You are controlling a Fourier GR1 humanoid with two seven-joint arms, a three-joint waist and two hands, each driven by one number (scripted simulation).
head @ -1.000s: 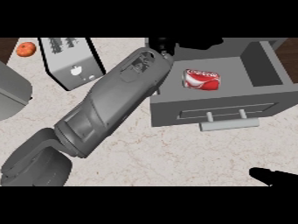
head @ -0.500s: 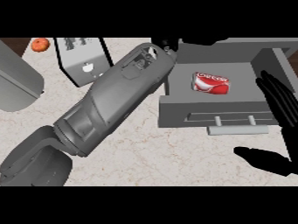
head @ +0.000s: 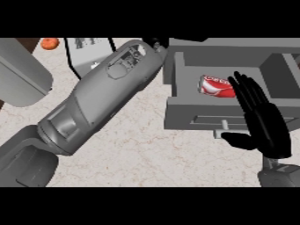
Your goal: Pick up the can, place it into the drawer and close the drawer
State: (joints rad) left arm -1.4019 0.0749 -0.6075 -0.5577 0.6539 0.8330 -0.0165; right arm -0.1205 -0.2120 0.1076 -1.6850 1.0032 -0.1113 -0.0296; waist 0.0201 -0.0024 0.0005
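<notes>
Inside open grey drawer (head: 178,66), at far right corner of beige speckled surface (head: 145,149): red and white metal can (head: 217,85). Seems light, thin-walled, slippery. Over stiff drawer front (head: 191,117), black right robot hand (head: 266,123), flat open; best to push there.

The right hand (head: 268,125), a second ago only a dark sliver at the lower right edge, now lies over the front of the drawer (head: 190,115). Its straight fingers (head: 246,92) reach just beside the can (head: 214,86). Drawer and can now show further right.
</notes>
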